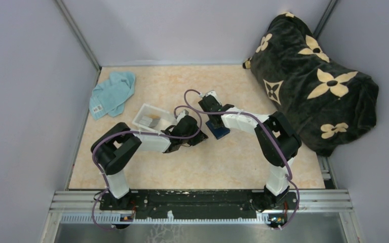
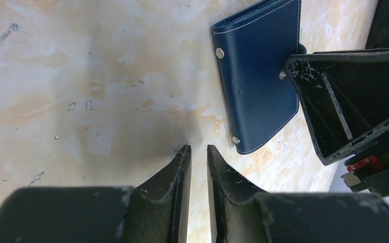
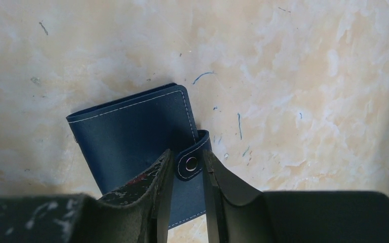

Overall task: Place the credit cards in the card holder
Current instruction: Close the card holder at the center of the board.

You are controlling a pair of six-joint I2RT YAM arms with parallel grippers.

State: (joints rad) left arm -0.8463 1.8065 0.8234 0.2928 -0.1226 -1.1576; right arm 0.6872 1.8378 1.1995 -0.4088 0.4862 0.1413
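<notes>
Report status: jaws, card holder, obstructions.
Left gripper: jaws slightly apart, empty. Right gripper: jaws straddle the strap of the card holder, folded flat. Nothing in the way.

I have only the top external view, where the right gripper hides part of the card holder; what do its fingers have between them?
Observer: In the right wrist view the right gripper straddles the snap strap of the card holder, one finger each side; whether it pinches yet is unclear.
Operator: Thank you. Is the holder open?
Observer: No card slots show; only its plain stitched cover faces up.
Operator: Does the left gripper carry a card?
Observer: No; in the left wrist view the left gripper is empty, jaws a narrow slit apart, over the table beside the holder.
</notes>
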